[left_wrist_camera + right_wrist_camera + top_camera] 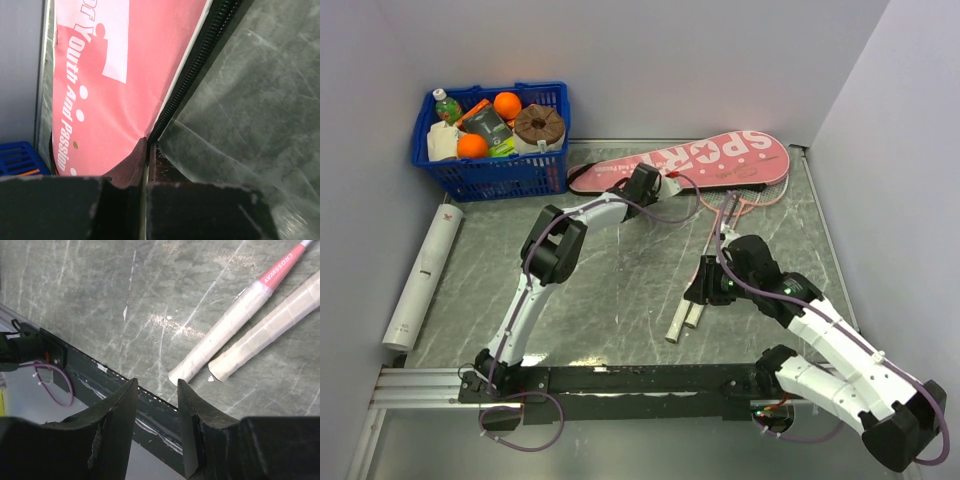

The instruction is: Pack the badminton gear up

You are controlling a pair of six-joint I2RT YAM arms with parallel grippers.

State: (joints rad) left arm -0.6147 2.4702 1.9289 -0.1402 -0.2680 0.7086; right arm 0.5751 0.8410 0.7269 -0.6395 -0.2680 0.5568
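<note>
The pink "SPORT" case (710, 160) lies across the back of the table. My left gripper (658, 186) is at its near edge. In the left wrist view that gripper (148, 146) is shut on the case's black zip edge (190, 70), with the pink cover (110, 75) rising to the left. Two thin rackets lie side by side, their heads by the case and their white handles (685, 318) pointing to the front. My right gripper (703, 287) hovers just right of the handles. Its jaws (156, 385) stand open and empty, with the handle ends (210, 350) just beyond the fingertips. A long white tube (425, 278) lies along the left wall.
A blue plastic basket (485, 175) with oranges and a bottle stands in the back left corner. Walls close in the table on the left, back and right. A black rail (100, 370) with the arm bases runs along the front edge.
</note>
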